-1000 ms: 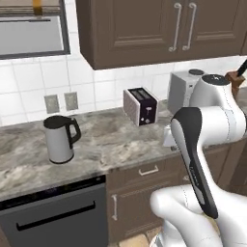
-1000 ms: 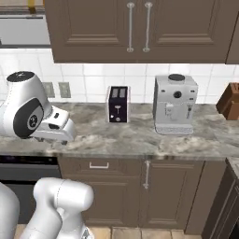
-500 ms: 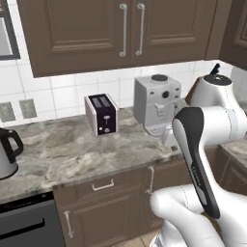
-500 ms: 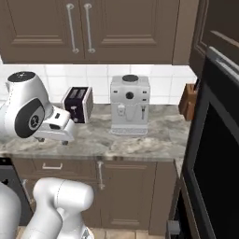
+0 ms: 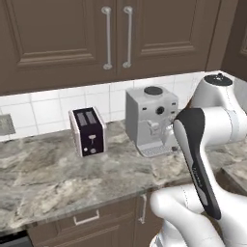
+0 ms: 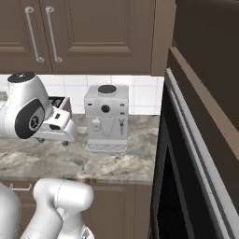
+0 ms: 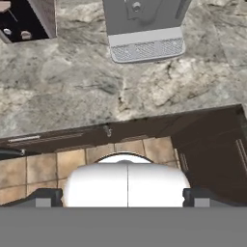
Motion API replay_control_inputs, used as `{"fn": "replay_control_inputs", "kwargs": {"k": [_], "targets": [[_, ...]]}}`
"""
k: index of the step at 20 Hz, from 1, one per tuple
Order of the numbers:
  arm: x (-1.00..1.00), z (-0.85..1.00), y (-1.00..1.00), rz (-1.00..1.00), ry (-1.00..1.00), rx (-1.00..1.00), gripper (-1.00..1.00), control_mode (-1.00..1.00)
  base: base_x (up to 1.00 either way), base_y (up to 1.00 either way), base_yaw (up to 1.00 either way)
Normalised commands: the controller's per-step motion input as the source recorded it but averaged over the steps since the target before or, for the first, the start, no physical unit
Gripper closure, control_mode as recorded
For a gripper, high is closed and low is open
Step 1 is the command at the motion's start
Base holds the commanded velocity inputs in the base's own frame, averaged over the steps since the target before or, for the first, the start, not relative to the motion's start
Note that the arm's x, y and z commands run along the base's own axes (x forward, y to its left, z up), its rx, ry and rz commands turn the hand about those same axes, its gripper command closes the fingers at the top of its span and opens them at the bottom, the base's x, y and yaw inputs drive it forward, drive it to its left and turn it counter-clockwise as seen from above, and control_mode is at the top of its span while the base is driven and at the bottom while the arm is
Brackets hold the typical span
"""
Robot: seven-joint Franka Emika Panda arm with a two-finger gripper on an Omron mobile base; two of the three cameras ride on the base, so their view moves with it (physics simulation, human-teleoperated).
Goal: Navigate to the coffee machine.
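Where the counter point(image 5: 58, 178) ends, the coffee machine point(image 5: 150, 120) stands beside the toaster point(image 5: 87, 130).

— What stood around me?

— Dark brown wall cabinets point(image 5: 116, 34) hung over white tiles point(image 5: 43, 108) and a grey marbled counter point(image 5: 58, 178).

— And lower down?

— Brown drawers point(image 5: 87, 219) sat beneath the counter, tan floor tiles point(image 7: 72, 161) below me, and a tall dark unit point(image 6: 200, 140) rose at the counter's right end.

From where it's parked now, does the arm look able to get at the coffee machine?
Probably yes: the coffee machine stands right ahead of the arm, with bare counter before its drip tray and the toaster off to one side.
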Motion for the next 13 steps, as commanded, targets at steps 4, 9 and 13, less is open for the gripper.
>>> {"fn": "replay_control_inputs", "kwargs": {"k": [4, 9, 13], "targets": [[0.0, 0.0, 0.0, 0.0, 0.0, 0.0, -1.0, 1.0, 0.82, -0.24, 0.06], [0.0, 0.0, 0.0, 0.0, 0.0, 0.0, -1.0, 1.0, 0.77, -0.36, 0.11], [0.0, 0.0, 0.0, 0.0, 0.0, 0.0, -1.0, 1.0, 0.58, -0.39, 0.13]]}}
